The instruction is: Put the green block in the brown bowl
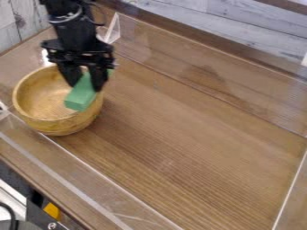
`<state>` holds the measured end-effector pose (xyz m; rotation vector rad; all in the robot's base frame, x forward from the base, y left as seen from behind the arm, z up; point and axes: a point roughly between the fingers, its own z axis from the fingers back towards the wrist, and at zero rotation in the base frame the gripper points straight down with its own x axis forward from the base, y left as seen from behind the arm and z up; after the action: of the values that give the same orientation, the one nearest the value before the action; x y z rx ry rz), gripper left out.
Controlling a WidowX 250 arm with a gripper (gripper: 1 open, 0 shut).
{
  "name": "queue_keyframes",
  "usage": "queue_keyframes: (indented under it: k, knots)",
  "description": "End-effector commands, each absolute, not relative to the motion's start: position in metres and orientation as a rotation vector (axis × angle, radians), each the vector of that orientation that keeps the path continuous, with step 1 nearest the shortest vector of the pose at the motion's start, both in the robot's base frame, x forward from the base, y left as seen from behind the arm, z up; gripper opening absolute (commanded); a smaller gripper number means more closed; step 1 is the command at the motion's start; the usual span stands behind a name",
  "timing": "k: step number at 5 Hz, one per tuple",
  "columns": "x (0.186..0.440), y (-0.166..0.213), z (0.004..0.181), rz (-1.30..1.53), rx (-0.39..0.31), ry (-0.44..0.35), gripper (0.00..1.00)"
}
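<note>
While the black robot arm point(66, 22) reaches down from the upper left corner of the view, its pincer point(82, 83) points straight down and is closed on the green block point(82, 95). The block is a slim bar of plain matte green. Its upper end sits between the two dark fingers point(70, 79), and its lower end hangs free below them, tilted a little so that the bottom leans toward the viewer and to the left.

The block is lifted off the table and hangs over the right-hand part of the brown bowl point(36, 112), just inside the rim as the camera sees it. Whether its lower end touches the bowl's inner wall cannot be told from this angle.

The bowl is round, made of light wood with visible grain and a thick rim. It stands upright at the left side of the table point(204, 144), close to the near left edge. The visible part of its inside holds nothing but the shadow of the pincer.

The table is a brown wooden surface with long grain lines running across it. A low clear wall point(288, 193) borders it. Behind the table, pale grey-white planks point(240, 22) fill the top of the view.
</note>
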<state>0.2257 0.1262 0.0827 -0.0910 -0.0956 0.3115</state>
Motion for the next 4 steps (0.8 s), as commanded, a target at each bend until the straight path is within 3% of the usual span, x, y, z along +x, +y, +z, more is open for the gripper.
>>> queue_keyframes:
  k: [1,4]
  knots:
    - [0.228,0.151,0.088,0.272,-0.069,-0.133,0.00]
    - [0.232,0.181,0.080,0.354,-0.060,-0.117,0.00]
